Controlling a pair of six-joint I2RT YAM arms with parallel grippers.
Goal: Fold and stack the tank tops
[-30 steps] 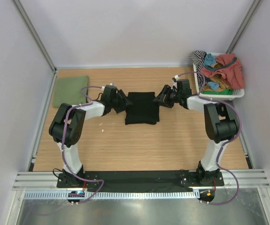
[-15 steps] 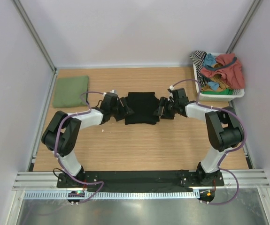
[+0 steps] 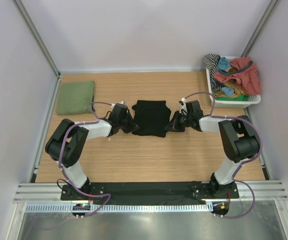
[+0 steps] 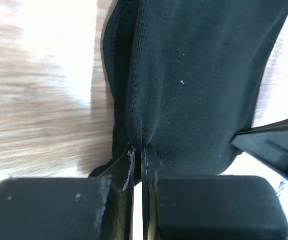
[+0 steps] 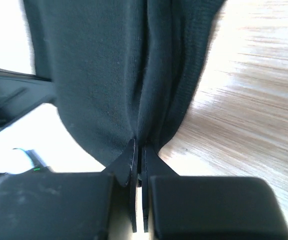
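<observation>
The black tank top [image 3: 151, 117] lies folded mid-table. My left gripper [image 3: 132, 128] is shut on its near left corner, and in the left wrist view the cloth [image 4: 199, 75] is pinched between the closed fingertips [image 4: 138, 152]. My right gripper [image 3: 170, 127] is shut on the near right corner; the right wrist view shows the fabric [image 5: 108, 75] bunched at that closed gripper [image 5: 139, 147]. The olive green tank top [image 3: 75, 97] lies folded at the table's far left, away from both grippers.
A white basket [image 3: 257, 99] stands at the far right corner, heaped with red, teal, striped and green garments. Grey walls with metal posts close in the table on three sides. Bare wood lies between the black top and the arm bases.
Both grippers slid nearer along the black top's side edges to its near corners and closed on the cloth; they were open at its sides before. The top's near edge now looks drawn in.
</observation>
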